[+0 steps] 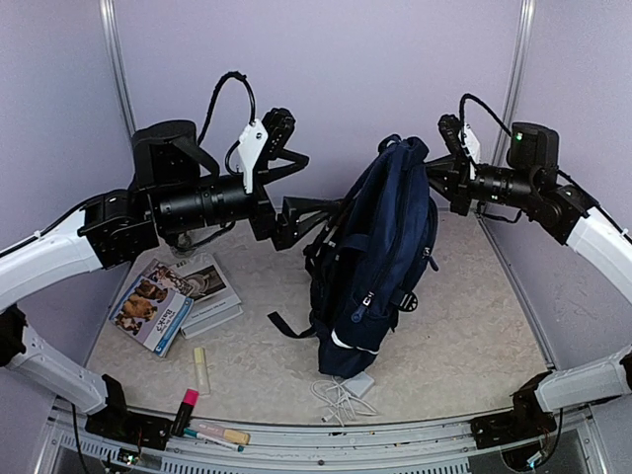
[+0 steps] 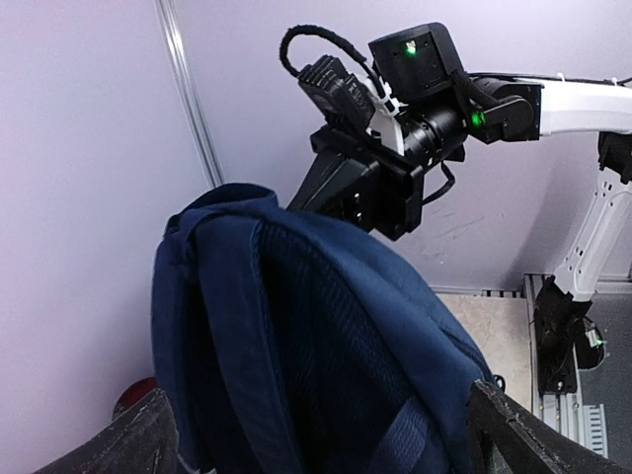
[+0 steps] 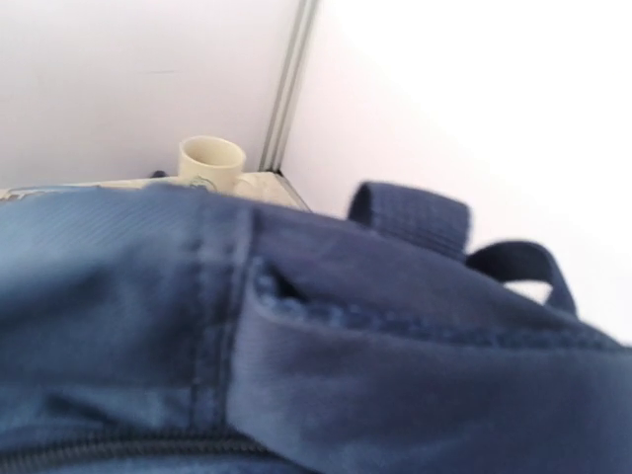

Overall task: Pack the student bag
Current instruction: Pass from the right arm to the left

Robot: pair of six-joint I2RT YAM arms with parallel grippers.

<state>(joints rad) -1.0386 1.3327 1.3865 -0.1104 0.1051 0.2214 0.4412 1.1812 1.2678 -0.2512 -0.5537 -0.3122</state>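
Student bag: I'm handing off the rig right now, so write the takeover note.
Grippers: the left gripper is open and empty, facing the strap side of the student bag. The right gripper is shut at the bag's top, apparently pinching it upright.
On the table: books, highlighter, pens and white cable, all outside the bag.
Done: bag stands upright.
To do: open it and load the items.

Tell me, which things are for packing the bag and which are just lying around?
For the job: student bag. Probably meant to go inside: books, yellow highlighter, pink marker, pens, white charger cable.
Just lying about, most likely: cream cup by the wall.
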